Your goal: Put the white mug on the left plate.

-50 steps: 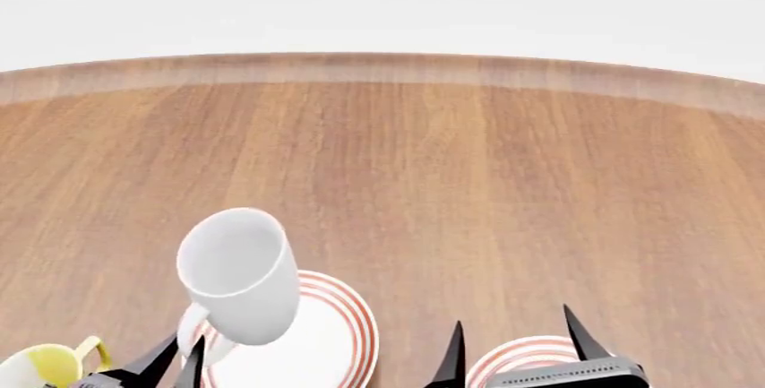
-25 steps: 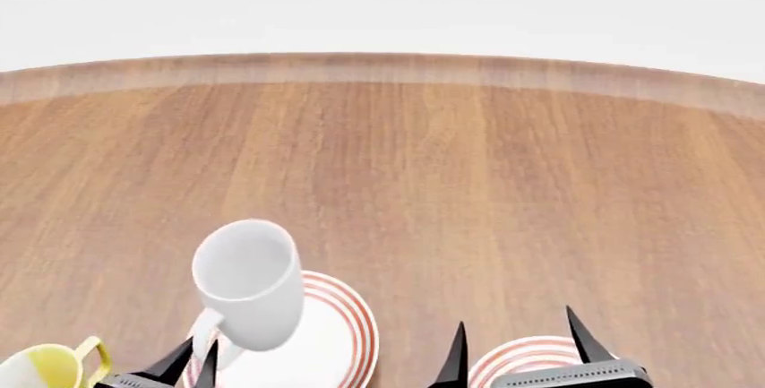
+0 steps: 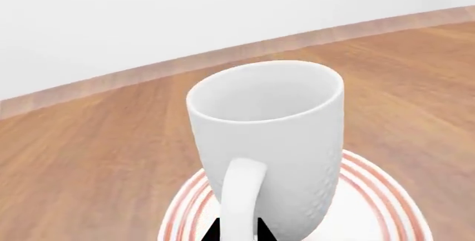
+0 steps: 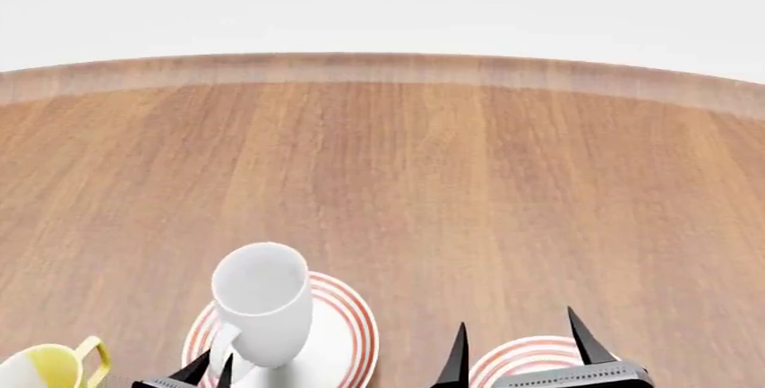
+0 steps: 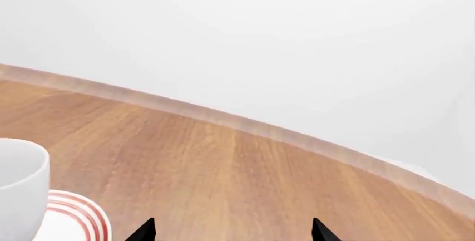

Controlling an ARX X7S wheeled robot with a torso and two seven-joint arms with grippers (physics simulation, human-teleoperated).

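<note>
a wooden table [image 4: 478, 182] with a lengthwise grain and a paler curved far edge was seen filling most of the head view, set against a plain white background [image 5: 297, 46]. at the near left corner of that view, a mug with a yellow inside and yellow handle [image 4: 50, 366] was partly cut off by the picture's edge. a second red-ringed plate [image 4: 526, 357] was seen resting on the table near the lower right, only partly shown.
</note>
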